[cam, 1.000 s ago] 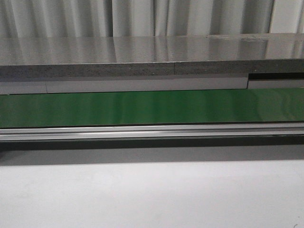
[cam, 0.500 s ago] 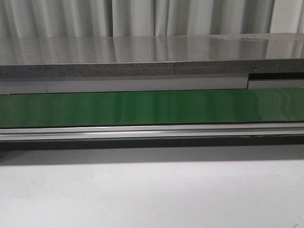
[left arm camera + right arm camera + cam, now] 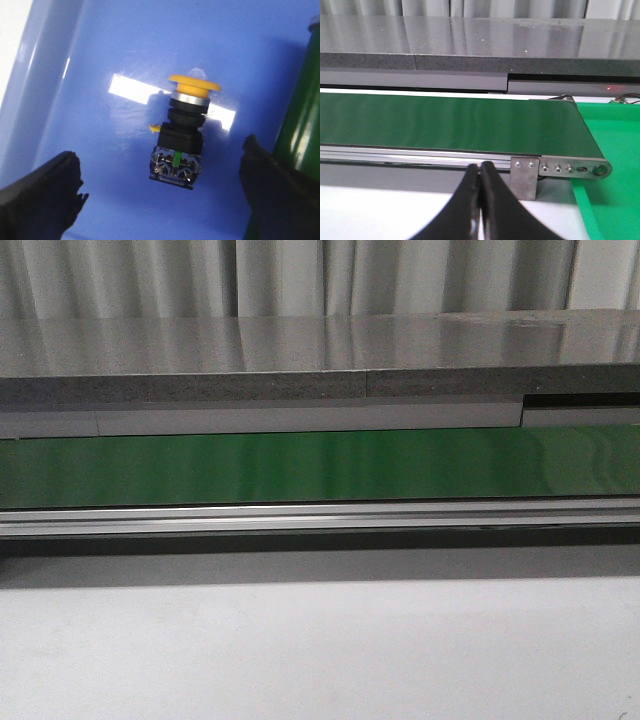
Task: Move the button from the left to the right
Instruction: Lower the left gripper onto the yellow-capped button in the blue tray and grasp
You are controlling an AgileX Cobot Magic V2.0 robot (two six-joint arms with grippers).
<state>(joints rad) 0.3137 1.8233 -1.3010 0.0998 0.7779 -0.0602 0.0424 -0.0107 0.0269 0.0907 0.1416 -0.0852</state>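
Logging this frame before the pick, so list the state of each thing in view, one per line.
button: lying on its side on the blue tray, ungripped
left gripper: open, fingers either side of the button, not touching it
right gripper: shut, holding nothing
blue tray: holds only the button in view
green conveyor belt: bare

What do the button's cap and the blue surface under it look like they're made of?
The button has a matte orange-yellow cap, probably moulded plastic, above a bright ring that looks metallic and a black, likely plastic body. The blue surface looks like glossy plastic: it mirrors a sharp white light patch and has a raised edge, perhaps a tray.
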